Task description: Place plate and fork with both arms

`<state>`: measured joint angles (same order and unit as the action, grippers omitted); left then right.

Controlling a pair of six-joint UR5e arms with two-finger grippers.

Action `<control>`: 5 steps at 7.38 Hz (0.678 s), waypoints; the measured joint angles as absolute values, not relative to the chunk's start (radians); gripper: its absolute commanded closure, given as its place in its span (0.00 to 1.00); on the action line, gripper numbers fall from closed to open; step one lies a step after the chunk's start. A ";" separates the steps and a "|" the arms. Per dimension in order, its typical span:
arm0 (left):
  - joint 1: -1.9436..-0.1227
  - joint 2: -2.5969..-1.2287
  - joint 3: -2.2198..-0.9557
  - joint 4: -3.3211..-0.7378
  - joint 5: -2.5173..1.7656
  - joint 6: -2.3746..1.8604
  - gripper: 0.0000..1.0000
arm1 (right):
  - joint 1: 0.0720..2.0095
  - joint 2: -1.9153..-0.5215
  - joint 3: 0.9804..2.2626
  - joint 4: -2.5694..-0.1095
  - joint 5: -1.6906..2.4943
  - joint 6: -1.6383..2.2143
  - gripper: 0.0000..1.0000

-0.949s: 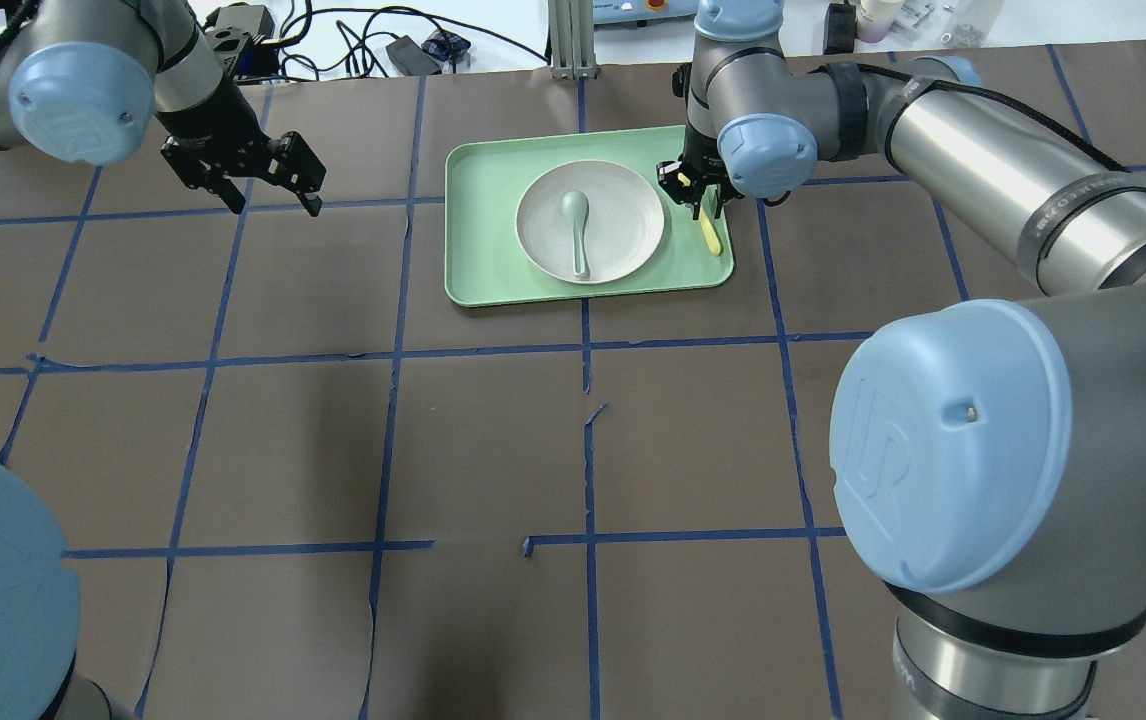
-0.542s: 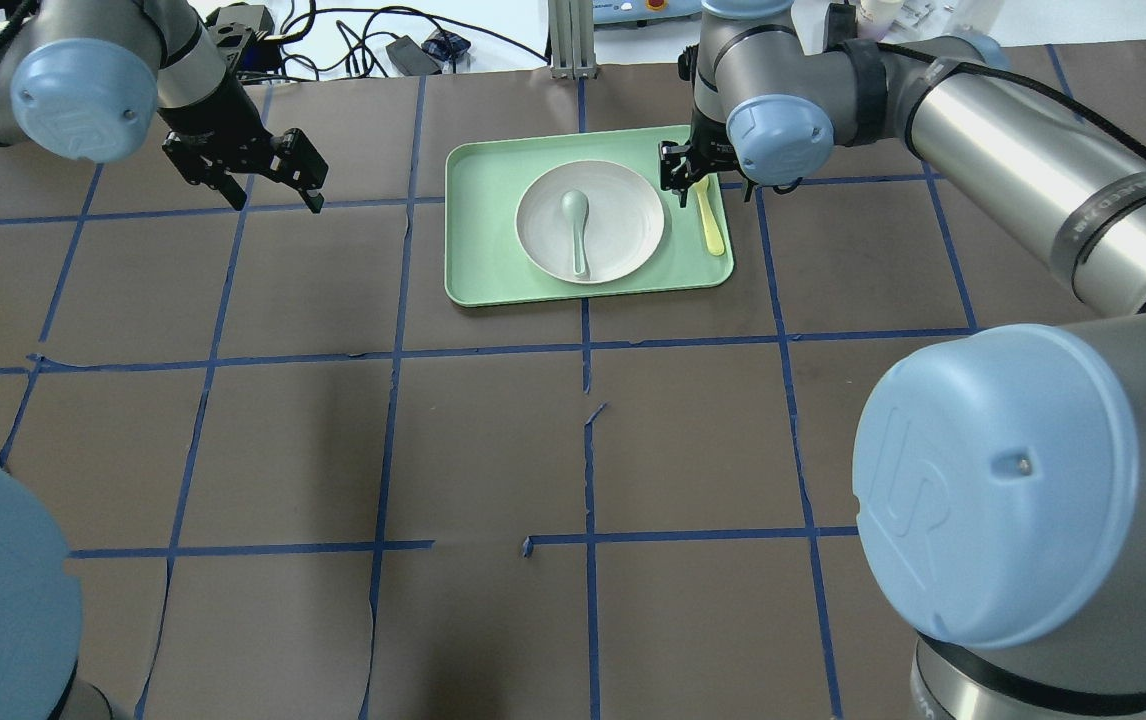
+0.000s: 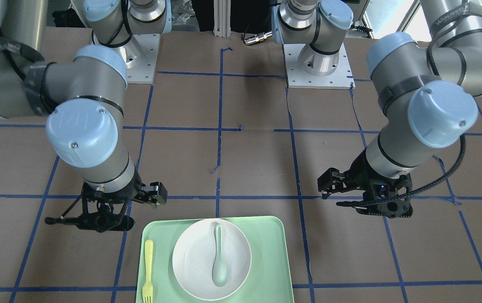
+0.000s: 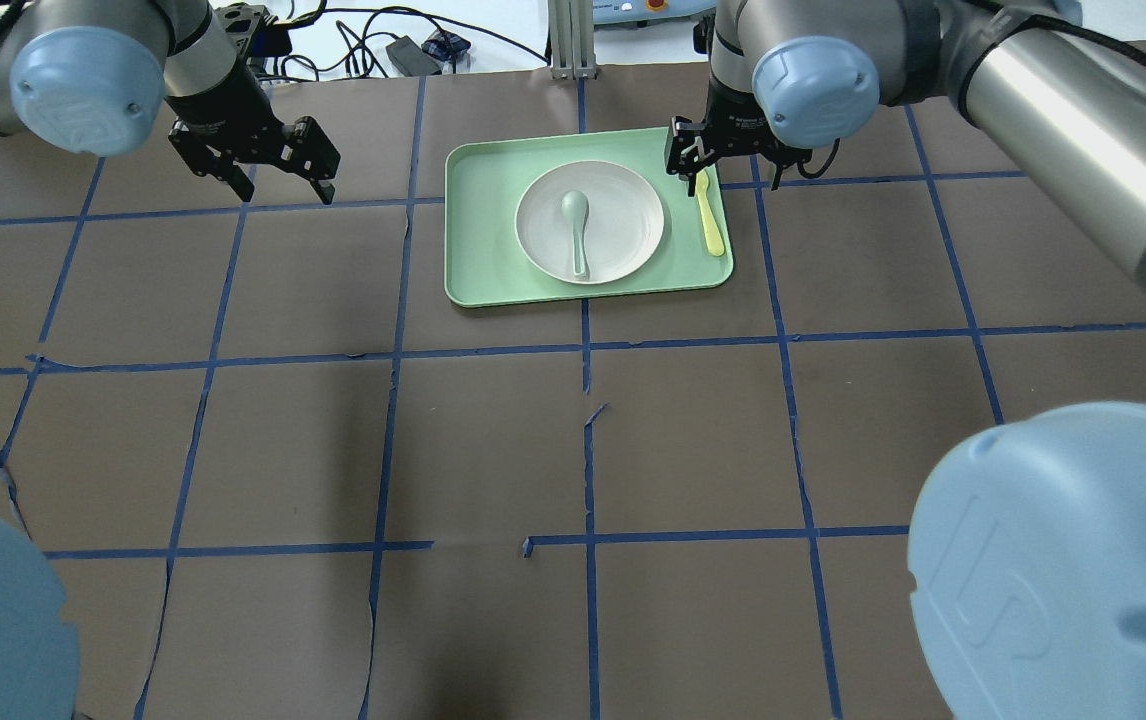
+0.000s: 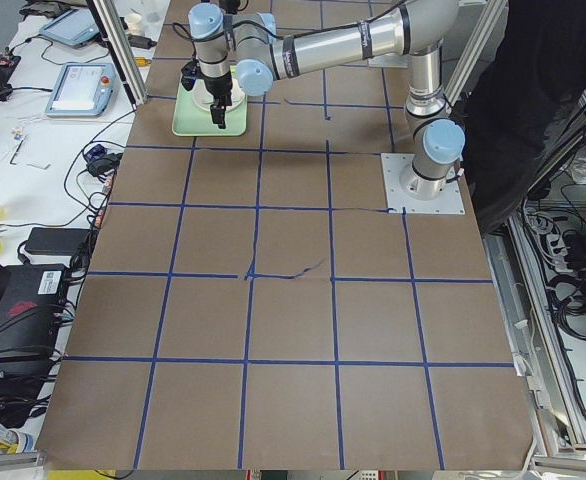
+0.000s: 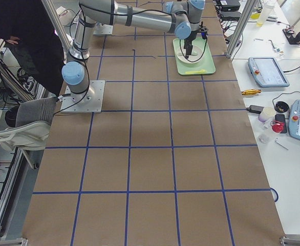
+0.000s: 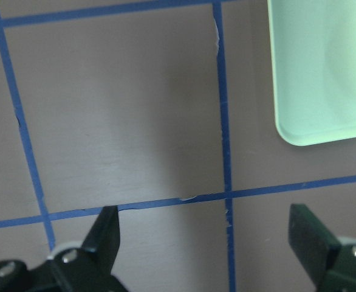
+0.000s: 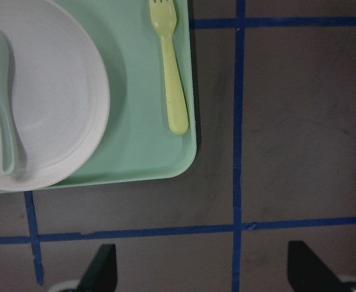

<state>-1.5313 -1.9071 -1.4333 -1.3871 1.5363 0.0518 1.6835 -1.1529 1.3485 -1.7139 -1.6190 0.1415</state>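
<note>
The white plate (image 4: 623,215) sits on the mint-green tray (image 4: 483,270) with a grey-green spoon (image 4: 576,230) lying in it. The pale-yellow fork (image 4: 708,218) lies on the tray, right of the plate, and nothing holds it. It also shows in the right wrist view (image 8: 172,73) and the front view (image 3: 148,269). My right gripper (image 4: 693,170) hangs open and empty above the tray's right side, clear of the fork; its fingers (image 8: 102,267) are spread wide. My left gripper (image 4: 285,190) is open and empty over the table, left of the tray.
Brown paper with blue tape lines covers the table (image 4: 583,450). Cables and boxes (image 4: 403,50) lie past the far edge. A corner of the tray (image 7: 324,73) shows in the left wrist view. Both arm bases (image 3: 316,63) stand at the robot side.
My right gripper has lifted off the fork and drawn away from it; the fork stays lying on the tray. My left gripper has shifted slightly toward the tray.
</note>
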 measured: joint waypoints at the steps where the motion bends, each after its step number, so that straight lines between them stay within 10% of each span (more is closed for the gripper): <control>1: -1.570 -1.890 -1.431 -1.442 1.553 -0.033 0.00 | 1.681 -1.210 1.365 -1.656 -1.617 0.147 0.00; 5: -1.636 -1.813 -1.428 -1.615 1.586 -0.105 0.00 | 1.677 -1.381 1.469 -1.585 -1.617 0.147 0.00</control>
<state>-1.6360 -1.8133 -1.4276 -1.6154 1.5861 -0.1054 1.6769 -1.3811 1.4693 -1.5847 -1.6172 0.1470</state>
